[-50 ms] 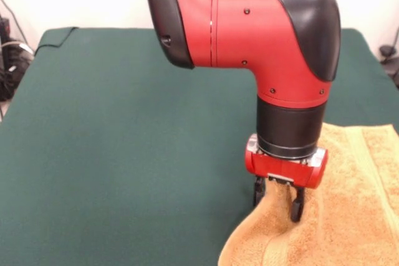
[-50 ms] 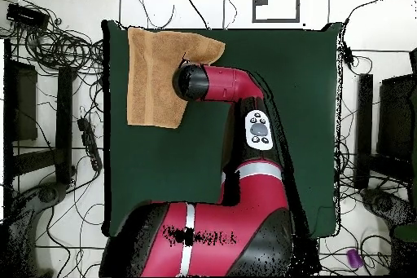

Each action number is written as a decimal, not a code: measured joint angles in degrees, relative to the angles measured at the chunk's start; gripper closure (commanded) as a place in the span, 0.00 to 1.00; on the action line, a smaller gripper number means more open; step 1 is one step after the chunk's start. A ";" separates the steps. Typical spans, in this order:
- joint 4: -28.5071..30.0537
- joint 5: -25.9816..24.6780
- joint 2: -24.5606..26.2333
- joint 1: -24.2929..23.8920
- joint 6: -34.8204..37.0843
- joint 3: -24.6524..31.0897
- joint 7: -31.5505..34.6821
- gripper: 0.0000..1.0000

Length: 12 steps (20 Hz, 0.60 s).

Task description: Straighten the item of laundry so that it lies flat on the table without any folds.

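Front view, left to right: plain dark green table (image 1: 112,154) across most of the frame, bare on the left side; red and black arm (image 1: 249,23) reaching in from above, elbow bent downward over the right half; gripper (image 1: 278,200) low at right of centre, its two dark fingers (image 1: 297,205) pinched on a raised ridge of the orange-tan towel (image 1: 355,204), grasping the cloth at its left edge; towel spread over the table's near right corner, running off the right and bottom edges of the frame, a flat woven band visible as a paler stripe along the right part, cloth humped and creased under the gripper; overhead view, left to right: cables and dark equipment on the floor beside the table; towel (image 2: 155,79) at the table's (image 2: 301,128) upper left corner, touching the left and top edges, its right upper corner drawn out toward the arm's (image 2: 228,83) black end cap; gripper itself hidden beneath the arm there; rest of the green cloth bare to the right
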 measured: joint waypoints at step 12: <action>0.00 0.00 -0.03 -0.52 0.01 0.12 0.00 0.00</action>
